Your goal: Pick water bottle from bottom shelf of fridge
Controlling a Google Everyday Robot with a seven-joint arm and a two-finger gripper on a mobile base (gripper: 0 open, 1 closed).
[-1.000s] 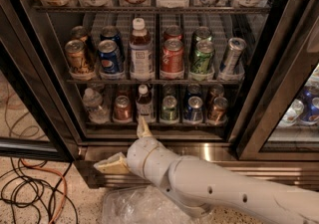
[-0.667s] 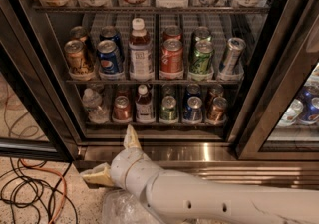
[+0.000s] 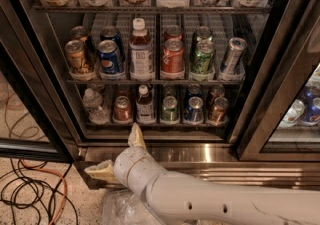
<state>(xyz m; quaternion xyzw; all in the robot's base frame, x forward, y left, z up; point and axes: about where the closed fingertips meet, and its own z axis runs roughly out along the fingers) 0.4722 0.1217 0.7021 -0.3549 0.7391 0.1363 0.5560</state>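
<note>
Since a second ago the white arm's two-finger gripper (image 3: 112, 150) with cream-coloured fingers has slid left and slightly lower. It now hangs in front of the shiny ribbed steel base of the tall black-framed drinks fridge (image 3: 210, 154), just below the lowest dark wire rack, the bottom shelf (image 3: 165, 125). Its jaws stand wide apart with nothing between them, one finger pointing up towards the shelf edge and the other out to the left.

The small clear ribbed plastic water bottle (image 3: 94, 105) stands untouched at the far left of that shelf, up and left of the gripper. The shift seems meant to line the gripper up with the bottle's column, but a rise and a reach-in are not yet done.

Room is tight: the fridge's left side wall (image 3: 57, 74) is close on one side, a copper-red can (image 3: 122, 109) stands just beside the bottle on the other, and the rack of taller cans (image 3: 150, 82) sits close overhead.
</note>
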